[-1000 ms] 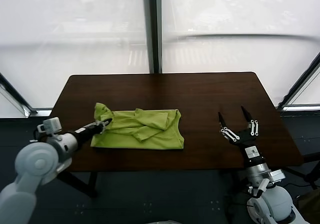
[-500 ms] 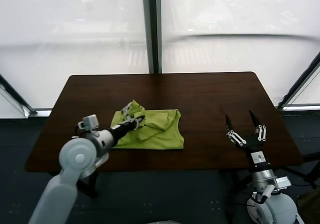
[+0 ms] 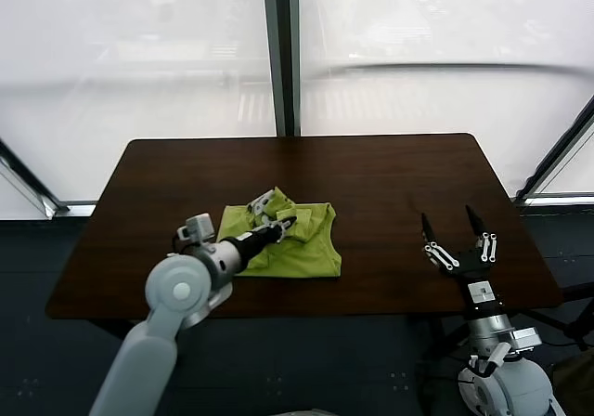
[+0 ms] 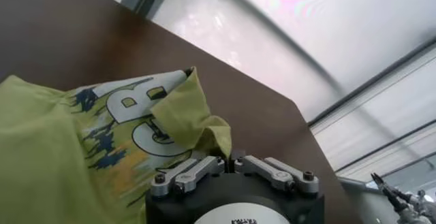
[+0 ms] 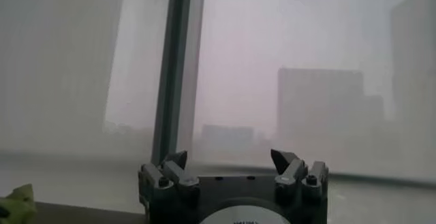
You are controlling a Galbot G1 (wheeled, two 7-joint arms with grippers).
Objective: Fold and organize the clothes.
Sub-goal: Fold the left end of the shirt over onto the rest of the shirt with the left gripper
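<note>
The lime-green T-shirt (image 3: 311, 249) lies bunched on the dark table (image 3: 399, 170), left of centre. Its left part is lifted and turned over, so the white and blue printed graphic (image 4: 133, 113) faces up. My left gripper (image 3: 283, 219) is above the shirt's middle and is shut on a fold of the green fabric (image 4: 197, 126), which runs down between the jaws of the left gripper (image 4: 228, 158). My right gripper (image 3: 447, 216) stands open near the table's right front edge, fingers pointing up, well apart from the shirt. Nothing is between the jaws of the right gripper (image 5: 230, 157).
Bare wood surrounds the shirt on every side. A dark window post (image 3: 280, 54) rises behind the table's far edge. A corner of the green cloth (image 5: 17, 201) shows low in the right wrist view.
My left gripper has travelled to the right with the shirt's left side, folding it over the middle so the print shows. The right gripper has shifted slightly right and toward the front edge, still open.
</note>
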